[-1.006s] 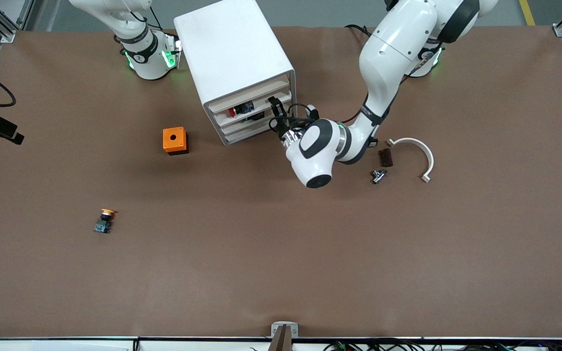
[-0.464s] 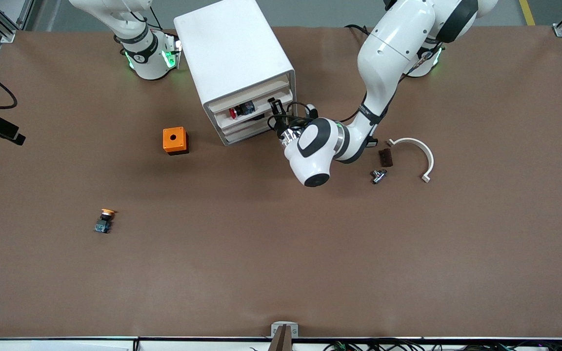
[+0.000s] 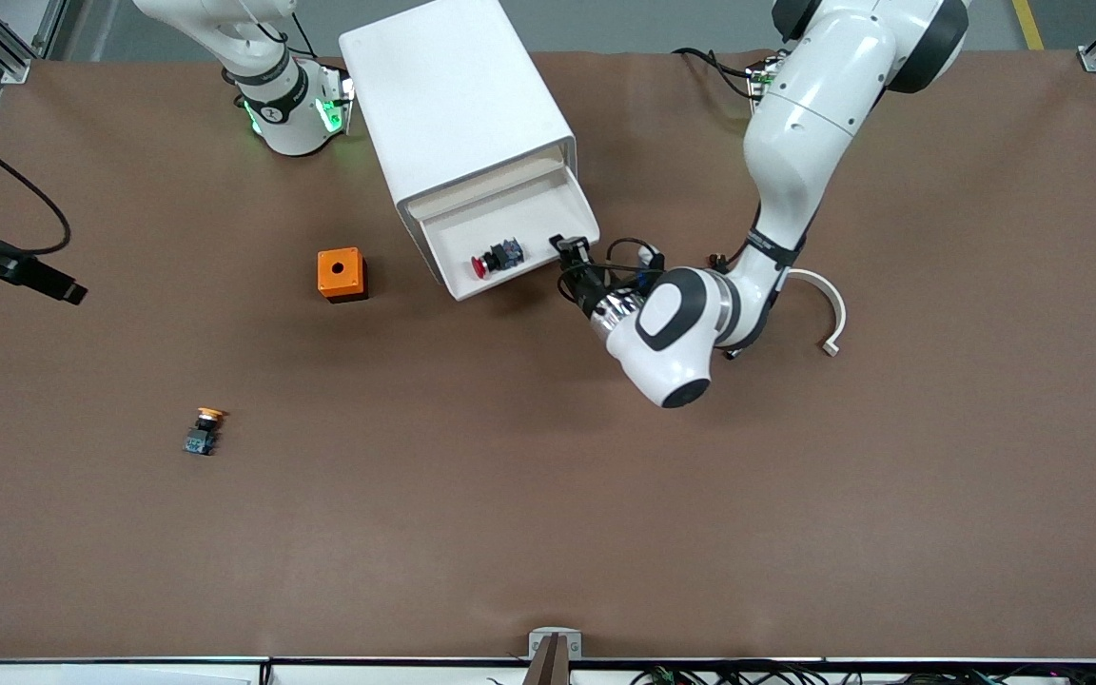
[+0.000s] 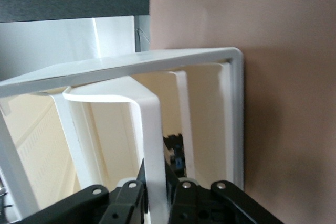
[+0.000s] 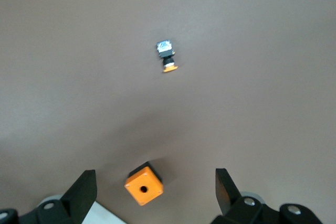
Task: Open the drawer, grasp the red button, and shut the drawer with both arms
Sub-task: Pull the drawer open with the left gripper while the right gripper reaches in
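The white cabinet [image 3: 453, 105] stands near the robots' bases. A lower drawer [image 3: 529, 205] is pulled out toward the front camera. The red-capped button [image 3: 496, 259] lies on its side in the drawer, near the front rim. My left gripper [image 3: 572, 255] is shut on the drawer's front handle at the corner toward the left arm's end. In the left wrist view the fingers [image 4: 131, 192] clamp the white handle strip [image 4: 152, 129], and a bit of the button's dark-and-blue body [image 4: 176, 156] shows past it. My right gripper [image 5: 155, 182] is open and empty, high over the table.
An orange box with a hole [image 3: 342, 274] sits beside the cabinet toward the right arm's end; it also shows in the right wrist view [image 5: 143, 184]. An orange-capped button [image 3: 205, 430] lies nearer the front camera [image 5: 167, 56]. A white curved piece [image 3: 834, 296] lies by the left arm.
My left gripper has moved toward the front camera with the handle in it, and the lower drawer has slid out. The red-capped button now lies in open view.
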{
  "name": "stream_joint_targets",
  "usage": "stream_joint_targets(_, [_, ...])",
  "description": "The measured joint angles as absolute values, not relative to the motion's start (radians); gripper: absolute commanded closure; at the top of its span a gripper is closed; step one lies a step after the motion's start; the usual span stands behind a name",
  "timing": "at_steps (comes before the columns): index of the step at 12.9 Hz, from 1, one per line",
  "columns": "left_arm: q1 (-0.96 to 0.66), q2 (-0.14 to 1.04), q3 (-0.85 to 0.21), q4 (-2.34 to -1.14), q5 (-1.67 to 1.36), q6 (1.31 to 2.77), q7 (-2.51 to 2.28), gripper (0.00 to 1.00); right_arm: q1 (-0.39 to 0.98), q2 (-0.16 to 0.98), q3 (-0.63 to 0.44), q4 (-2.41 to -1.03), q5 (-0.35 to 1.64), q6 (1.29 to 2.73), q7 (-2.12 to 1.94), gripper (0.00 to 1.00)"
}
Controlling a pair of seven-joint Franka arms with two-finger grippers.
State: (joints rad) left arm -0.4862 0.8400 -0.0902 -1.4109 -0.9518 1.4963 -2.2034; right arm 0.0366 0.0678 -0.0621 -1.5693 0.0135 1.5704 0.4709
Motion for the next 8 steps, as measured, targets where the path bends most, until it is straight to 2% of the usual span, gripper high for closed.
stream_joint_targets(1, [-0.476, 0.84, -0.091, -1.408, -0.953, 1.51, -2.171, 0.57, 0.072, 0.08, -0.06, -1.57, 0.014, 1.573, 0.555, 0.0])
stream_joint_targets(2, [-0.472, 0.84, -0.093, -1.405, -0.957, 1.524, -2.144, 0.15, 0.108, 0.093, -0.059, -1.57, 0.014, 1.581, 0.639, 0.0])
stream_joint_targets(3, [-0.471, 0.84, -0.093, -1.401, -0.96, 1.556, -2.116, 0.01, 0.144, 0.108, -0.057, -1.57, 0.014, 1.596, 0.721, 0.0])
stream_joint_targets(8, [-0.441, 0.837, -0.092, -1.352, -0.942, 1.588, -2.082, 0.0, 0.33, 0.179, -0.053, -1.572, 0.016, 1.688, 1.142, 0.0])
